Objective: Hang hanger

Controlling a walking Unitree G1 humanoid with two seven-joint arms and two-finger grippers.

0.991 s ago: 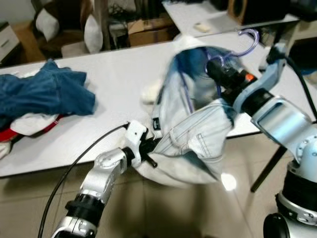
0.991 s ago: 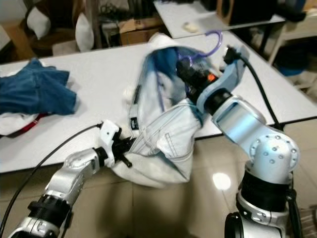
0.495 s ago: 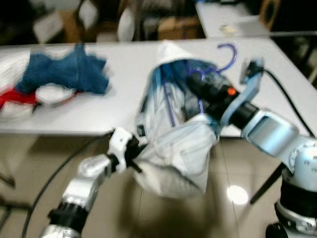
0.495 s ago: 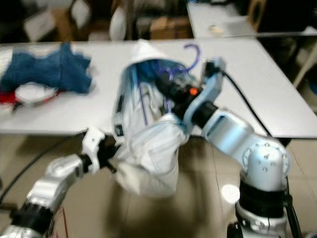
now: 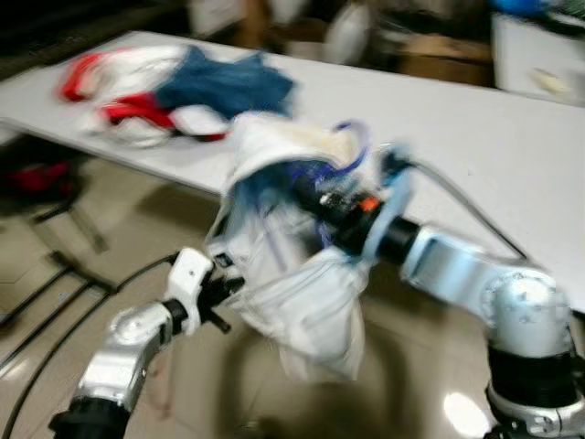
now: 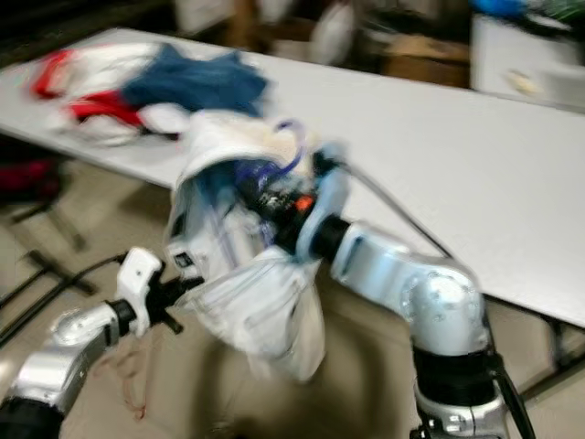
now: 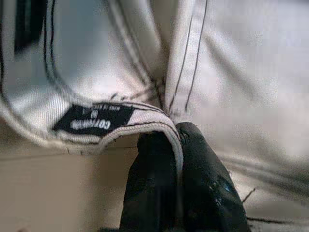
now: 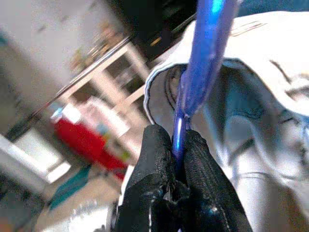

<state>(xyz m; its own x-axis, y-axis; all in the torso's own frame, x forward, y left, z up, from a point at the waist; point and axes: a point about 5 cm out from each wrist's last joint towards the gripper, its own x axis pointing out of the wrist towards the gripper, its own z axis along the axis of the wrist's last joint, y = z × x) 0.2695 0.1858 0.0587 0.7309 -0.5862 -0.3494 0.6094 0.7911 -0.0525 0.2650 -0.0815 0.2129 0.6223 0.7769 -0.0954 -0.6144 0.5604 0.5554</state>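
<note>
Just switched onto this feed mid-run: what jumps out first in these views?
The pale denim garment hangs in mid-air between both arms, off the table's edge. The right gripper is clamped on the blue hanger threaded through the garment's top, while the left gripper pinches a lower hem beside the black label. Behind, a heap of blue, red and white clothes lies on the white table.

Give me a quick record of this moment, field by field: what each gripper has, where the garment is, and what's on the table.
right gripper: shut on the blue hanger
left gripper: shut on a hem of the pale denim garment
garment: draped on the hanger, held off the white table, above the floor
table contents: pile of blue, red and white clothes
image quality: eye views blurred
</note>
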